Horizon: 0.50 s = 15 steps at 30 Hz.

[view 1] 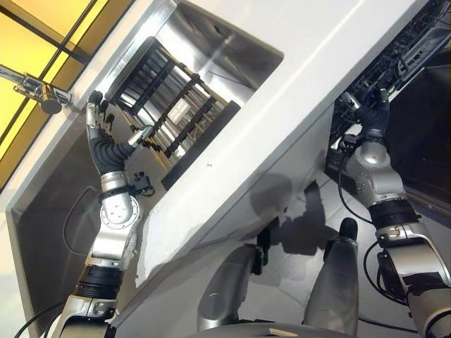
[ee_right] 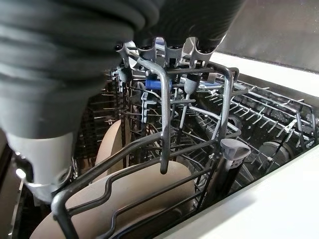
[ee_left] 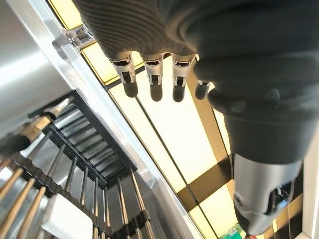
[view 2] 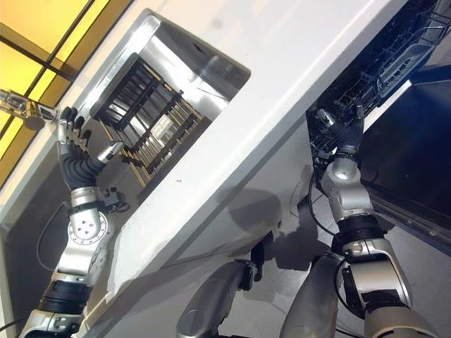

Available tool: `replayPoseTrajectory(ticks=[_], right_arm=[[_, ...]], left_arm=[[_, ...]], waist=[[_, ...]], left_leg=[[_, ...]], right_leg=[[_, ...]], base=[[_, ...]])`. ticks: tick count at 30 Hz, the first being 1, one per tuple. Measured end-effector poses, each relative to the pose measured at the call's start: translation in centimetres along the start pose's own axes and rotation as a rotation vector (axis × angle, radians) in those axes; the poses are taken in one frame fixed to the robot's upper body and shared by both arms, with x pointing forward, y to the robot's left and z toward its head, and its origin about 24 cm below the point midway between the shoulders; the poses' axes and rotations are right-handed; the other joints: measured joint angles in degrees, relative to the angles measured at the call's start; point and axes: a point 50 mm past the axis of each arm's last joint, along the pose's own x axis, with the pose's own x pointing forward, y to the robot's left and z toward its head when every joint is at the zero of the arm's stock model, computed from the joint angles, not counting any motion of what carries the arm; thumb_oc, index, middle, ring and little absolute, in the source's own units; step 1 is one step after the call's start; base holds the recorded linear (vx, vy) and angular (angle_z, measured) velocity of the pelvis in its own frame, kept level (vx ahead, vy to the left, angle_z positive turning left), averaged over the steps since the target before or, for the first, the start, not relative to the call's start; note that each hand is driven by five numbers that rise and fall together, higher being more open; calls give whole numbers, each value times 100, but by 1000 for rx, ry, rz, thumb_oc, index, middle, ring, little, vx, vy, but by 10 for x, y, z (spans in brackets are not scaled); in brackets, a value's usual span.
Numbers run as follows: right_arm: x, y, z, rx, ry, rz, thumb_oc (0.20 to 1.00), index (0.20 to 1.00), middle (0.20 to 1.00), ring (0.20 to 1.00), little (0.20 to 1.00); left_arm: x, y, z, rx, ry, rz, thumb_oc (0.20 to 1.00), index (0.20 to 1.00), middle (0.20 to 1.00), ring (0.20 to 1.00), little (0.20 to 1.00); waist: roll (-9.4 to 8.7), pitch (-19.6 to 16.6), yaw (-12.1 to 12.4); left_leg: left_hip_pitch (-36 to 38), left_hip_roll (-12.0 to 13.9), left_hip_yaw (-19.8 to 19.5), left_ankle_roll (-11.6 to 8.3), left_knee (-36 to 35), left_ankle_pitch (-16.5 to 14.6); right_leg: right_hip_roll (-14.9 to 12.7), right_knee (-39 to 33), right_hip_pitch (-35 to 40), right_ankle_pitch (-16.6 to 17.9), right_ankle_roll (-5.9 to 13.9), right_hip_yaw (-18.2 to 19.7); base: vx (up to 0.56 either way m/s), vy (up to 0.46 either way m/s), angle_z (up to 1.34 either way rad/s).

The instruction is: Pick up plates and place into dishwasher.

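Observation:
Two tan plates (ee_right: 130,195) stand on edge in the dishwasher's wire rack (ee_right: 260,105), one behind the other. My right hand (view 1: 373,117) reaches into that rack, fingers (ee_right: 174,50) relaxed just past its top wire, nothing held. My left hand (view 1: 98,132) is raised over the sink (view 1: 215,48), beside the black dish rack (view 1: 176,105) that sits in it. Its fingers (ee_left: 153,82) are straight and empty. A pale flat piece (ee_left: 64,219) shows between the rack's bars; I cannot tell what it is.
A white counter (view 1: 282,127) runs between the sink and the dishwasher. The faucet (view 1: 35,88) juts out near my left hand. The dishwasher's dark open door (view 2: 416,162) lies below the rack, beside my right arm.

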Motion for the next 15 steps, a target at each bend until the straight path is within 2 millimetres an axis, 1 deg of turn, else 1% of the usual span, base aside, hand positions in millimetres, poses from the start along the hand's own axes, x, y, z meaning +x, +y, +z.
replayPoseTrajectory(ticks=[8, 12, 15], right_arm=[[0, 0, 0, 49, -19, 16, 1000, 1000, 1000, 1000, 1000], [-1, 1, 0, 50, -27, 16, 1000, 1000, 1000, 1000, 1000], [-2, 5, 0, 26, -41, 12, 1000, 1000, 1000, 1000, 1000]], left_arm=[[7, 5, 5, 41, -33, -25, 1000, 1000, 1000, 1000, 1000], [10, 6, 8, 41, -44, -35, 1000, 1000, 1000, 1000, 1000], [16, 7, 14, 56, -73, -42, 1000, 1000, 1000, 1000, 1000]], waist=[[-93, 70, 4], [-129, 97, -4], [-179, 133, -38]], left_leg=[[-79, 63, 8, -4, 69, -3], [-111, 70, 29, -1, 92, -4], [-168, 79, 39, 4, 154, -6]], right_leg=[[66, -95, -3, 59, -35, -42], [82, -207, 0, 133, -29, -42], [106, -302, 3, 221, -28, -37]], base=[[-44, -65, 0], [-73, -42, -3], [-73, -24, -4]])
